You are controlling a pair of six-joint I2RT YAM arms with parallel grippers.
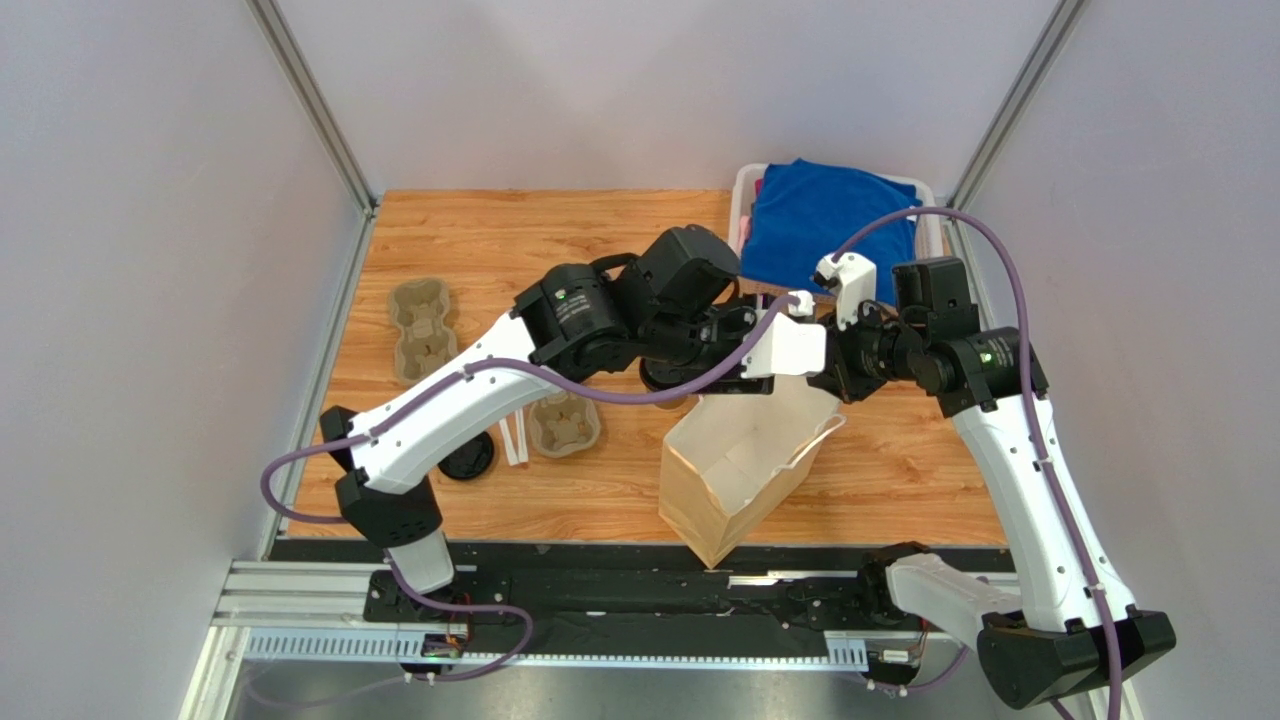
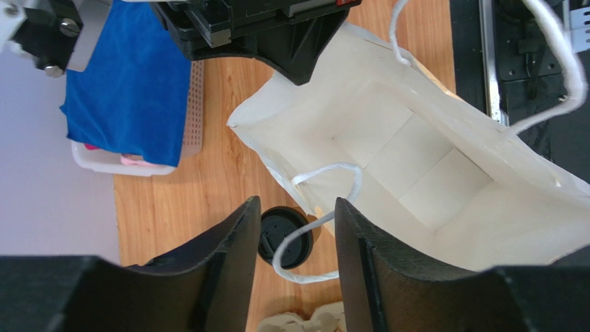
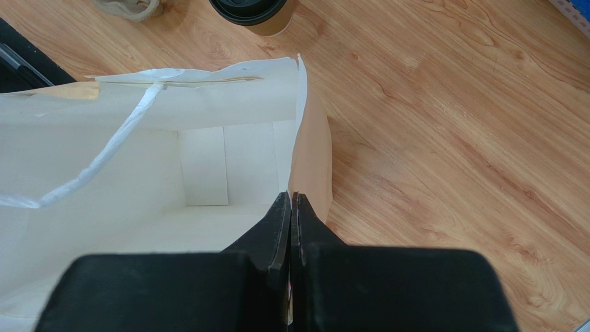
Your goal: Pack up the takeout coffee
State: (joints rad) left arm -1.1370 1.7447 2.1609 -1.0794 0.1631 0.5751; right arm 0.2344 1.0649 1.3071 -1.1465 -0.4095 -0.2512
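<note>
Your right gripper (image 3: pixel 292 202) is clenched on the paper bag (image 1: pixel 688 495) wall; your left gripper (image 2: pixel 294 207) hangs parted, empty, over the takeout coffee (image 2: pixel 282 238) standing on the table (image 3: pixel 450 104) just beside it. Probably light and crushable: squeeze its paper side gently, below the black lid (image 3: pixel 246 7).

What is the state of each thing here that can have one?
Brown paper bag with white lining: standing, mouth open, empty.
Brown paper cup with black plastic lid: lidded, upright, outside bag.
Left gripper: open.
Right gripper: shut on bag's rim.
</note>
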